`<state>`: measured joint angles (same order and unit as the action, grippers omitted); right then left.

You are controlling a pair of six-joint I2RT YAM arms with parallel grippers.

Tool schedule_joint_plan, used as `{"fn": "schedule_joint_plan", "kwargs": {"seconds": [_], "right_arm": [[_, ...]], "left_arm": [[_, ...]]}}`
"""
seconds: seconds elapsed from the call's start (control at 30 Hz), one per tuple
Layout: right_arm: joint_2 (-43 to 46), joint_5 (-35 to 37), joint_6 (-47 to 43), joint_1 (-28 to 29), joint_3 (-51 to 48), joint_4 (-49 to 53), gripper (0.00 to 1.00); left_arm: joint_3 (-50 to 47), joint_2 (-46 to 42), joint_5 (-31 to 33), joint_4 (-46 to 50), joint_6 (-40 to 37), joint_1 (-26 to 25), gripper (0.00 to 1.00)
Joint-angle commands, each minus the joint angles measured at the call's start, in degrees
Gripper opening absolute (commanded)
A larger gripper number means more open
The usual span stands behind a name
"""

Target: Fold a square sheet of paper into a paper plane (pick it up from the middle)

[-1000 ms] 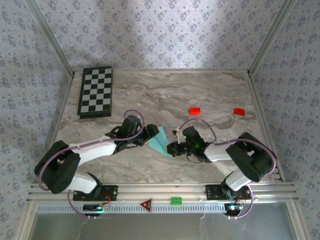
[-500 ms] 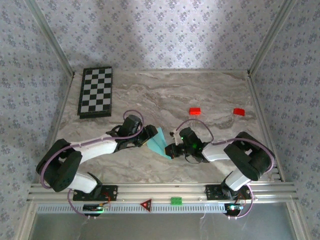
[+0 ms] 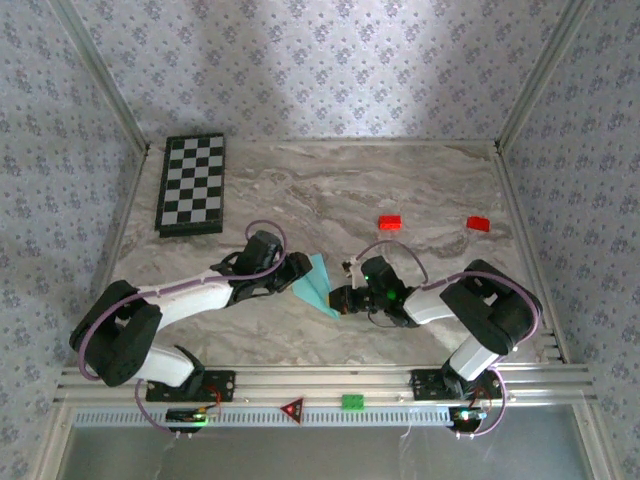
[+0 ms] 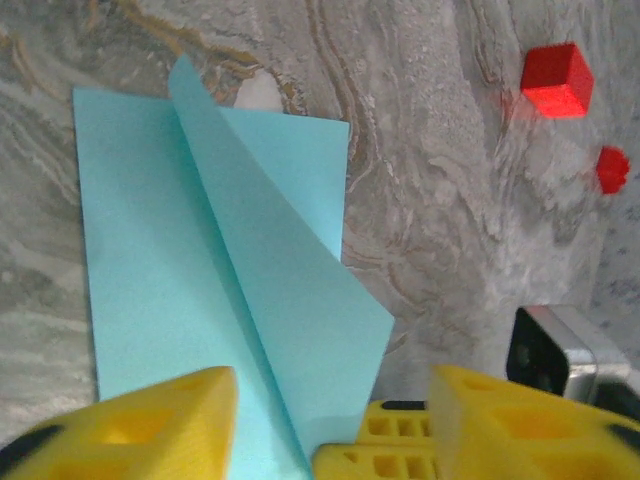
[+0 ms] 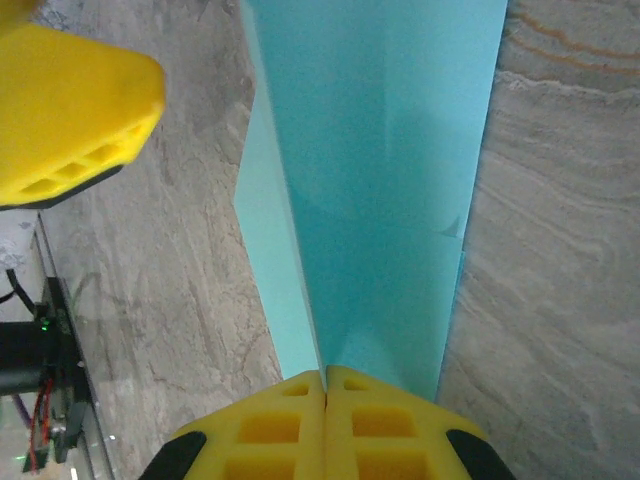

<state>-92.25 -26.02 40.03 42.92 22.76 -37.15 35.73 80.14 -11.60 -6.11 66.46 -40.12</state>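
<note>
The light cyan-blue paper (image 3: 316,283) lies folded on the marble table between my two grippers. One flap (image 4: 290,300) stands up along a centre crease while the other half (image 4: 150,290) lies flat. My right gripper (image 3: 338,300) is shut on the paper's near end at the crease (image 5: 325,372), and the paper (image 5: 390,180) stretches away from its fingers. My left gripper (image 3: 297,272) is open, its yellow fingers (image 4: 130,430) standing on either side of the paper's end without touching it (image 4: 330,420). One left finger (image 5: 70,110) shows in the right wrist view.
Two small red blocks (image 3: 389,222) (image 3: 478,224) lie on the table to the back right. A folded chessboard (image 3: 192,184) sits at the back left. Metal frame rails edge the table on both sides.
The left gripper's jaws have narrowed a little around the paper. The right gripper and the paper have shifted slightly to the left.
</note>
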Motion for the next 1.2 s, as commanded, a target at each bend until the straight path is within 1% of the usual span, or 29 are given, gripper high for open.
{"fn": "schedule_joint_plan", "kwargs": {"seconds": [0.0,0.13,0.23,0.33,0.47,0.67,0.77,0.83,0.93,1.1,1.13,1.17], "right_arm": [[1.96,3.91,-3.55,1.43,1.45,5.00,0.02],[4.31,10.19,-11.57,3.95,3.43,12.26,0.03],[5.66,14.81,-16.73,5.97,4.74,17.03,0.04],[6.66,18.45,-20.68,7.84,5.36,19.33,0.04],[7.63,23.37,-26.10,11.02,6.59,22.81,0.05],[8.74,30.05,-30.88,14.44,7.28,24.67,0.07],[9.17,34.00,-31.73,16.03,7.56,24.99,0.09],[9.51,35.34,-32.41,16.57,7.47,24.95,0.10],[9.89,36.36,-33.30,17.33,7.31,25.10,0.10],[10.02,37.92,-34.23,18.30,7.22,25.62,0.14],[10.16,38.27,-34.36,18.57,7.14,25.54,0.14],[10.05,38.48,-34.36,18.61,6.99,25.41,0.14]], "left_arm": [[2.09,0.33,0.54,1.78,-0.19,0.58,0.70],[4.30,1.85,1.41,6.33,-0.02,1.29,0.74],[4.53,2.95,1.48,7.03,1.34,2.09,0.75],[5.05,4.21,0.99,7.63,1.99,2.72,0.75],[6.61,5.99,0.52,9.13,2.02,2.96,0.71],[7.25,7.49,0.08,10.77,3.31,3.28,0.63],[7.22,7.70,-0.24,11.15,3.92,3.28,0.56],[7.08,7.66,-0.10,11.47,4.33,3.32,0.48],[6.82,7.62,-0.42,11.38,4.78,3.31,0.37],[5.80,7.10,-1.01,10.14,5.85,3.36,0.26],[5.59,7.11,-1.23,9.74,6.04,3.30,0.22],[5.56,7.03,-1.32,9.71,6.26,3.30,0.20]]}}
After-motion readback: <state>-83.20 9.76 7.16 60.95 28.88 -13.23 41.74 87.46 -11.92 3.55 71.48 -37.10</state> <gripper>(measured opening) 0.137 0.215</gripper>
